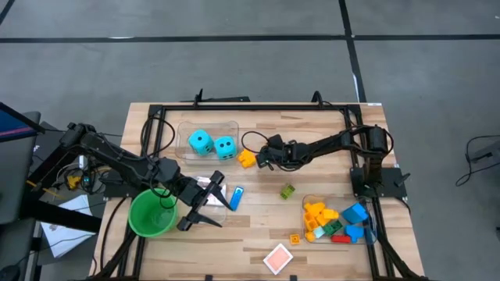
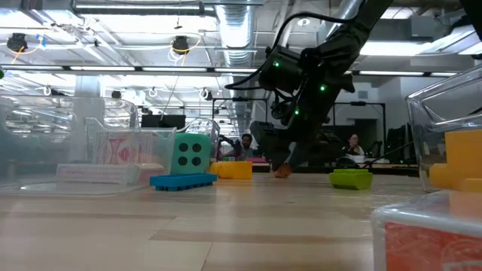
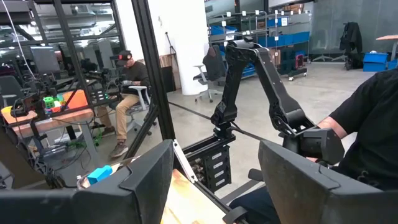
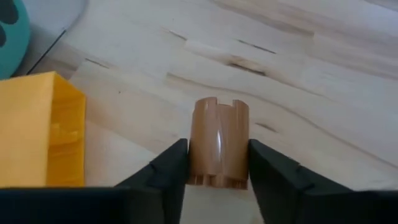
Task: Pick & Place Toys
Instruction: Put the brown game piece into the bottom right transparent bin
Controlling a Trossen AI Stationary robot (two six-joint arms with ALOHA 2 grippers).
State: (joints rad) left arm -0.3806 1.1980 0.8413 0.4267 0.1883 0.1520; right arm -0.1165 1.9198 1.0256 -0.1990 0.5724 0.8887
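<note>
Only the right wrist view shows what the right gripper (image 4: 217, 165) has: its two fingers (image 4: 166, 165) press both sides of a small brown cylinder piece (image 4: 219, 149) lying on its side on the wooden table (image 4: 298, 93), just beside the yellow brick (image 4: 37, 130). From above, that gripper (image 1: 262, 156) hides the piece, and the cyan dice (image 1: 211, 143) sit in a clear bin (image 1: 230, 125) on the brick's (image 1: 247, 158) other side. The left gripper (image 1: 205, 204) hangs well away from the brick, next to the green cup (image 1: 148, 215), its fingers (image 3: 298, 180) parted around nothing; the low view shows the piece (image 2: 282, 172) only as a dim orange-brown spot under the right arm.
</note>
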